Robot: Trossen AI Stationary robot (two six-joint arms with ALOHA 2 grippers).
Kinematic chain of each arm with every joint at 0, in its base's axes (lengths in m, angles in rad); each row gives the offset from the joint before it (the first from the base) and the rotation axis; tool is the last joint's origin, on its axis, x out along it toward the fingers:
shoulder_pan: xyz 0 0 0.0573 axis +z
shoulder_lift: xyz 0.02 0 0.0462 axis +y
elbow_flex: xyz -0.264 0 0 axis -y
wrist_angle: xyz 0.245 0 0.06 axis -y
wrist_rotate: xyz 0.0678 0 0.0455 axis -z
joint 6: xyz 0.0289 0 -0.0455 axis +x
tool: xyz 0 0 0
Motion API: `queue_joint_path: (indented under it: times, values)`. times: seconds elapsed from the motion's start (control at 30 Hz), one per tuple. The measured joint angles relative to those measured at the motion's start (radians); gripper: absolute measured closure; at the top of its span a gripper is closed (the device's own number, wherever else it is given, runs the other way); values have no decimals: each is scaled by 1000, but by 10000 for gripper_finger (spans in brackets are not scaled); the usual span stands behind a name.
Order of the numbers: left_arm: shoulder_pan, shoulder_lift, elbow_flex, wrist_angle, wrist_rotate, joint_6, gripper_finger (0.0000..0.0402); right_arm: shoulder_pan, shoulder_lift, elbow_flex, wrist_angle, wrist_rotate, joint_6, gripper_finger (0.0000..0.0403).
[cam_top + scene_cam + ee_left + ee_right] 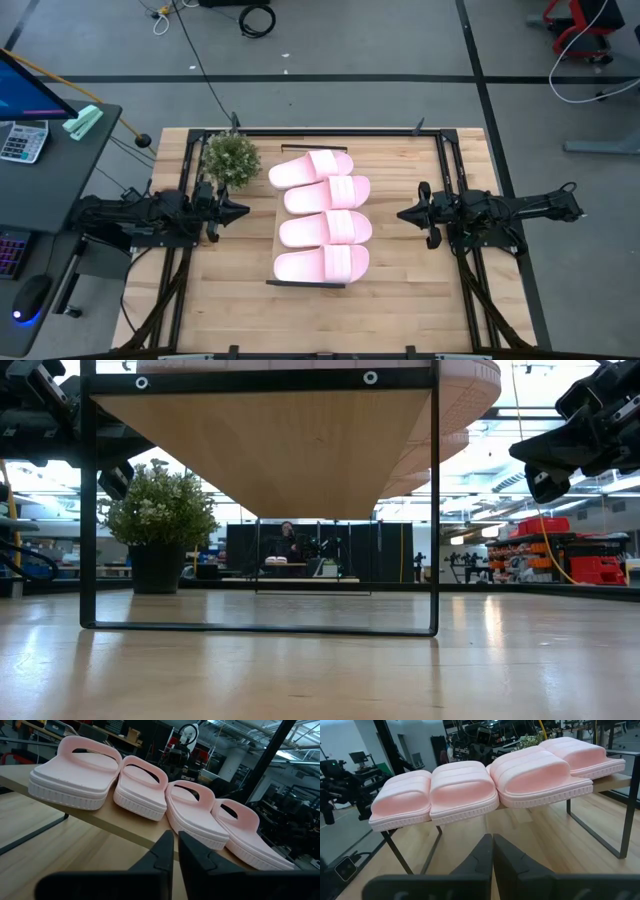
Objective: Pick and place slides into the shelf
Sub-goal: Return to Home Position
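Observation:
Several light pink slides point(322, 215) lie side by side, soles down, on the shelf's point(277, 225) wood plank top, which stands on thin black legs mid-table. In the left wrist view the slides point(140, 785) show heel-first; in the right wrist view the slides point(485, 785) show strap-first. My left gripper point(243, 211) hovers left of the shelf, shut and empty. My right gripper point(401, 213) hovers right of the shelf, shut and empty. Both grippers also show in their wrist views, left point(175, 845) and right point(492, 845).
A small potted plant point(231, 157) stands on the table near the far left corner, just behind my left gripper. A black frame point(330, 132) runs along the table's edges. Bare wood table point(330, 315) lies in front of the shelf. A person sits far off in the room point(287, 540).

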Motion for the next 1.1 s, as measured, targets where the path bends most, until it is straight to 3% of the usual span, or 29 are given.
queue_joint_path:
  times: [1.1]
  values:
    - [0,0,0,0,0,0,363,0,0,2,0,0,0,386]
